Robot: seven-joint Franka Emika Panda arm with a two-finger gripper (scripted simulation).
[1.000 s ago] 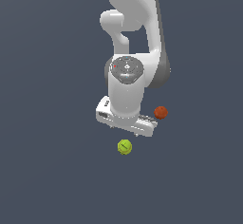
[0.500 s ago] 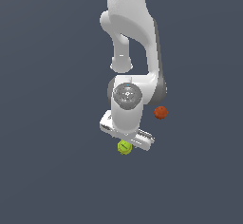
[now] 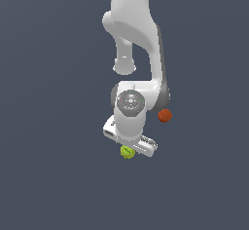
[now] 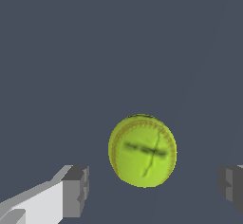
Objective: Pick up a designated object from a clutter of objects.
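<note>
**rookie:** Where's the ball (image 4: 142, 150) now?

**me:** Sitting between my gripper's (image 4: 154, 187) wide-open fingers (image 4: 76, 190), nothing held. The arm has dropped onto it since a second ago. I'd keep it centred, sink lower, then squeeze. The red ball (image 3: 165, 116) is at about 1 o'clock from it, looks clear, though the exterior view is partly blocked.

I am seeing the yellow-green tennis ball (image 4: 142, 151) lying between my gripper (image 4: 154, 187) fingers (image 4: 76, 191), which are standing apart, not touching it.
</note>
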